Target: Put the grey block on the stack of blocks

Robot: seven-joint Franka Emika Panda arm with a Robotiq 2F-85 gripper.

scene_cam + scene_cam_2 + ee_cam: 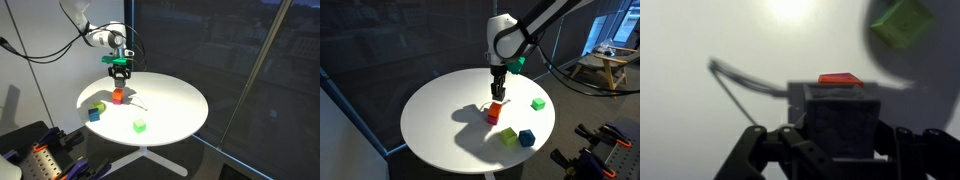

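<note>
the grey block fills the near part of the wrist view, gripped on its sides by the narrow fingers of the gripper. just behind it shows the orange top of the stack of blocks. in both exterior views the gripper hangs over the stack, apart from it. the pick seems done; lowering and release are left.
</note>
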